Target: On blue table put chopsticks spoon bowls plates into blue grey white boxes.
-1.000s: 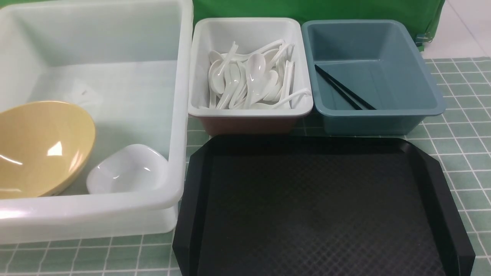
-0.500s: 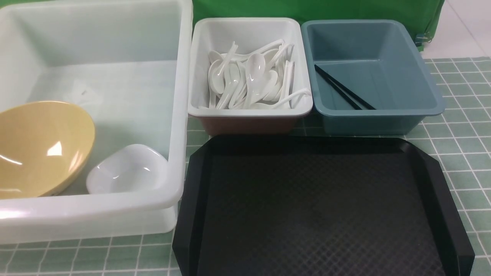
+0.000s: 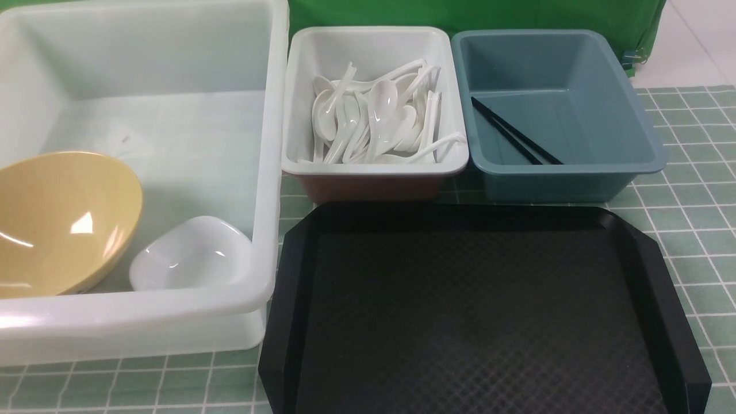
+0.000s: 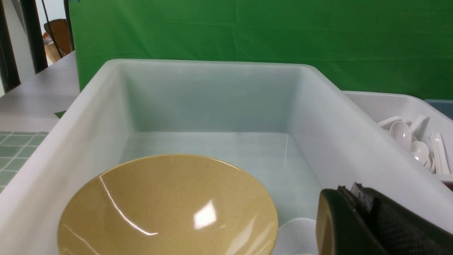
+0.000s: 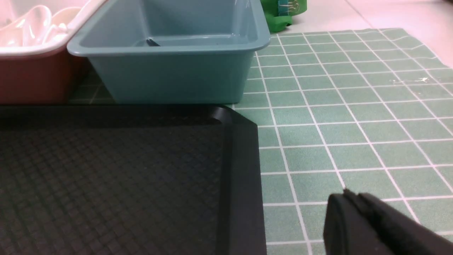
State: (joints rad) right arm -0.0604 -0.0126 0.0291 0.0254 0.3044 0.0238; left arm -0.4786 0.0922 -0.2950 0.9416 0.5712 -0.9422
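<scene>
White tub (image 3: pixel 270 144): yellow bowl (image 3: pixel 60 221), white dish (image 3: pixel 190 253) just beside it.
White box (image 3: pixel 374 167): spoons (image 3: pixel 374 121) heaped.
Blue box (image 3: pixel 575 167): chopsticks (image 3: pixel 514 135).
Tray (image 3: pixel 287 299): black.
Left gripper (image 4: pixel 348 202): pressed closed, holding nothing, in front of tub.
Right gripper (image 5: pixel 348 203): pressed closed, holding nothing, beside tray.

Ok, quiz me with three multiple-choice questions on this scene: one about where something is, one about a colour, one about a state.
1. Where are the black chopsticks?
A. on the tray
B. in the blue box
C. in the big white box

2. What colour is the large bowl?
A. yellow
B. red
C. black

3. How is the black tray?
A. stacked with plates
B. holding spoons
C. bare

Answers: 1 B, they lie slanted on its floor. 2 A, it sits beside the small white dish. 3 C, only its textured surface shows.
</scene>
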